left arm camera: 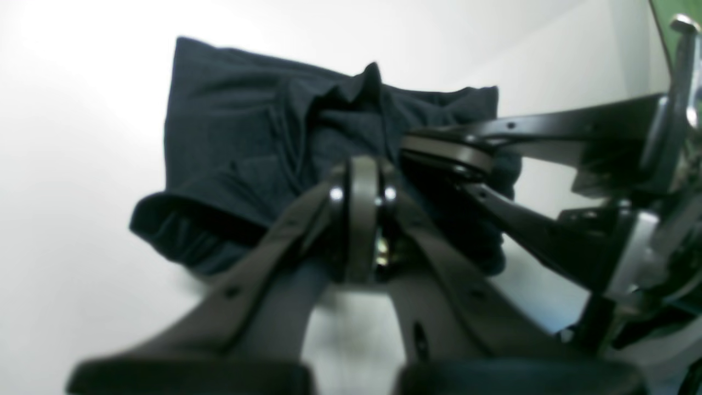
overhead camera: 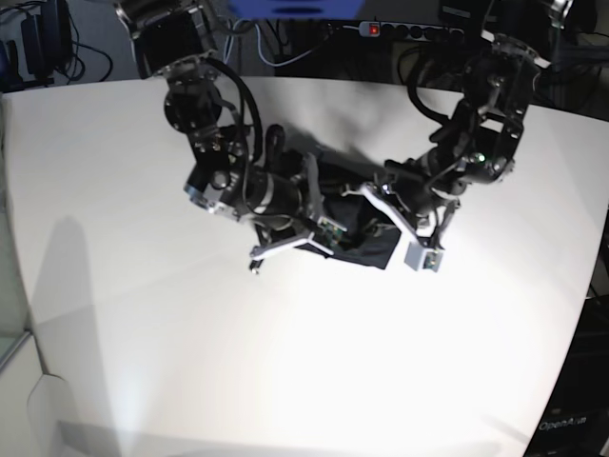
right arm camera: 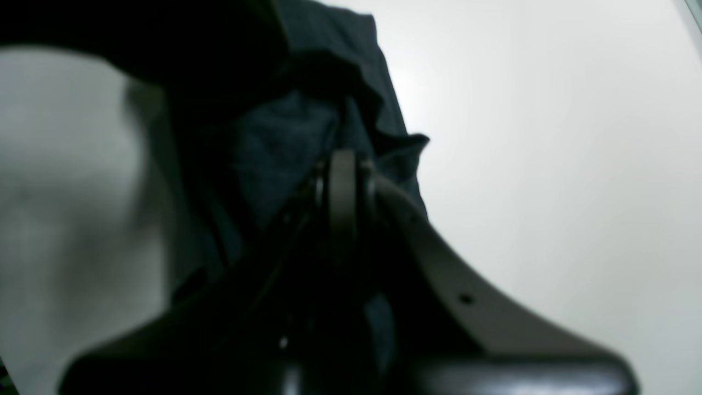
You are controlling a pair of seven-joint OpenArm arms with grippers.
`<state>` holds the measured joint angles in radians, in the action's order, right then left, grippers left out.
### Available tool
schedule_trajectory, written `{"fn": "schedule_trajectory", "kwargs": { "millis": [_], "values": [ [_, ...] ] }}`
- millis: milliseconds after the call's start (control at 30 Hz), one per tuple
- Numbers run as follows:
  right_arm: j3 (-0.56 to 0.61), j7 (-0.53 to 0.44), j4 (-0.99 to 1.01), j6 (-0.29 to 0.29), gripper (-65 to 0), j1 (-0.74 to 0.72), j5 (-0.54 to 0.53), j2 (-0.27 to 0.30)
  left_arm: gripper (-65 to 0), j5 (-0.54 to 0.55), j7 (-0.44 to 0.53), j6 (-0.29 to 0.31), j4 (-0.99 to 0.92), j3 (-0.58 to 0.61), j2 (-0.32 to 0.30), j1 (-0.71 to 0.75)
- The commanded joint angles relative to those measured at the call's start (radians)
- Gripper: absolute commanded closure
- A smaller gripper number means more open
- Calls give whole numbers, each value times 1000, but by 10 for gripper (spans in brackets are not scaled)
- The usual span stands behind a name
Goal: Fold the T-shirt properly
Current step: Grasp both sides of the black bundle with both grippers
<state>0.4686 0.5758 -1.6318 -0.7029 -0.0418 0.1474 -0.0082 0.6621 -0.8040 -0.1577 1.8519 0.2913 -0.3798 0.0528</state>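
Note:
The black T-shirt (overhead camera: 366, 246) lies bunched in a small folded bundle on the middle of the white table (overhead camera: 143, 314). In the left wrist view the T-shirt (left arm camera: 236, 142) is a wrinkled pile with one fold standing up. My left gripper (left arm camera: 362, 219) is shut, with fabric gathered at its tips; in the base view it (overhead camera: 362, 198) comes in from the right. My right gripper (right arm camera: 343, 192) is shut with the T-shirt (right arm camera: 274, 148) draped around it. It also shows in the left wrist view (left arm camera: 447, 156) and in the base view (overhead camera: 331, 230), close beside the left one.
A power strip (overhead camera: 409, 29) and black cables lie behind the table's far edge. The table's left edge (overhead camera: 19, 314) drops off beside a grey floor. A dark blurred shape (right arm camera: 164, 44) fills the top left of the right wrist view.

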Motion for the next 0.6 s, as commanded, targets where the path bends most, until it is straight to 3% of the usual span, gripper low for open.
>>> {"fn": "schedule_trajectory", "kwargs": {
  "millis": [0,200,400,567],
  "values": [
    [-1,-23,-17,5,-4,-22,-10,-6,-8,6,22,5,13,1,-3,-21],
    [0,-13,-20,5,-7,-51,-9,0,-8,6,24,5,13,55,2,-57],
    [0,25,-25,5,-7,-79,-9,11,-8,-2,16,5,10,67,55,-74],
    [-6,42,-49,5,-6,-85,-9,17,-8,-3,24,5,-85,69,69,-107]
  ]
}}
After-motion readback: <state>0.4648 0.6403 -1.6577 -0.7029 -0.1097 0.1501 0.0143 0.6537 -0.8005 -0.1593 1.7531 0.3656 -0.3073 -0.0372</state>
